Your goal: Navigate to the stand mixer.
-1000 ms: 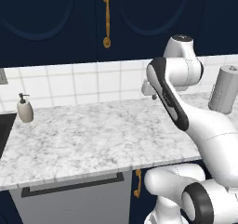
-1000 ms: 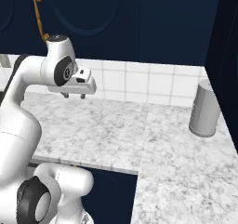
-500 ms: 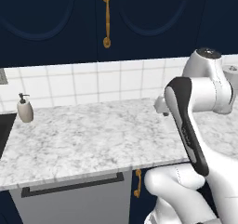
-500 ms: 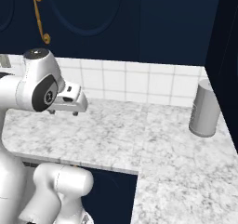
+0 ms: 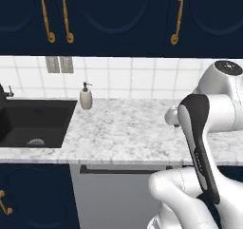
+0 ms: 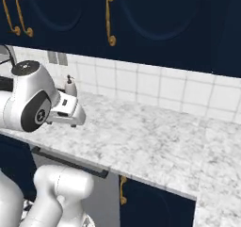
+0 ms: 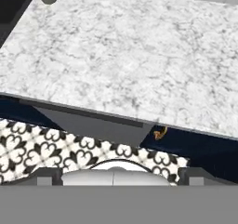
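The stand mixer is out of view. My gripper (image 6: 74, 122) hangs above the floor in front of the marble counter (image 6: 155, 141), close to my own white arm. From the left base view, the hand (image 5: 172, 116) peeks out from behind the forearm, in front of the counter's right half. In the hand view the two dark fingertips (image 7: 46, 175) stand far apart with nothing between them, looking down at the counter edge and the floor.
A black sink (image 5: 35, 123) is set into the counter at the left. A pale soap dispenser (image 5: 86, 97) stands by the tiled back wall. Dark-blue upper cabinets with brass handles (image 5: 178, 16) hang overhead. A grey appliance front (image 5: 114, 195) sits under the counter.
The whole picture has shifted: the base has turned to the left. The sink has come into view, and the grey cylinder at the right has left it. The arm has folded closer.
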### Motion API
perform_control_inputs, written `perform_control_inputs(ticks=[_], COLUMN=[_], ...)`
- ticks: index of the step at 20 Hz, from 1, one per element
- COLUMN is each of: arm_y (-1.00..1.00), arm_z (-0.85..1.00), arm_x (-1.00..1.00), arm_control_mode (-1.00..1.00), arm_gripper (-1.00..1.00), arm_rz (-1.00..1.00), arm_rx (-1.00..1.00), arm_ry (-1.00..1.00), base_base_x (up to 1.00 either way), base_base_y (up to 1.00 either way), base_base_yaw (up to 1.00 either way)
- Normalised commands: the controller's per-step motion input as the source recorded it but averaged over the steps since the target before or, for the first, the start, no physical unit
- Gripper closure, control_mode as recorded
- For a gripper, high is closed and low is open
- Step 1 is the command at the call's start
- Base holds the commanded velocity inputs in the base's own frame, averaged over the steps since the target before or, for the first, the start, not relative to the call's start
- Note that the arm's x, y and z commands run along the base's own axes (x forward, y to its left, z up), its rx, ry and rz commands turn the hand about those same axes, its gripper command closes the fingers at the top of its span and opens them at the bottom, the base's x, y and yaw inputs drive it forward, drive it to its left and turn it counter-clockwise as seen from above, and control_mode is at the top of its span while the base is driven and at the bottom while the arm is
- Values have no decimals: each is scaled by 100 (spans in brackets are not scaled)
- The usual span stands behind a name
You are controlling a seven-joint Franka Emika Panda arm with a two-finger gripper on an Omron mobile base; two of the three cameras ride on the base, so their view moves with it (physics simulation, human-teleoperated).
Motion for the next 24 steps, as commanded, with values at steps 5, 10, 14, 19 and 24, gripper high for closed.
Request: perform_control_inputs(ticks=[5,10,14,19,24], arm_y=[0,0,0,0,0], arm_z=[0,0,0,0,0], arm_x=[0,0,0,0,0], arm_control_mode=[100,100,100,100,100], arm_gripper=[-100,-100,-100,-100,-100], arm_rz=[0,0,0,0,0], arm_rx=[0,0,0,0,0], arm_ry=[0,0,0,0,0], base_base_x=[0,0,0,5,93], base_base_y=[44,30,19,16,26], base_base_yaw=[85,88,99,98,54])
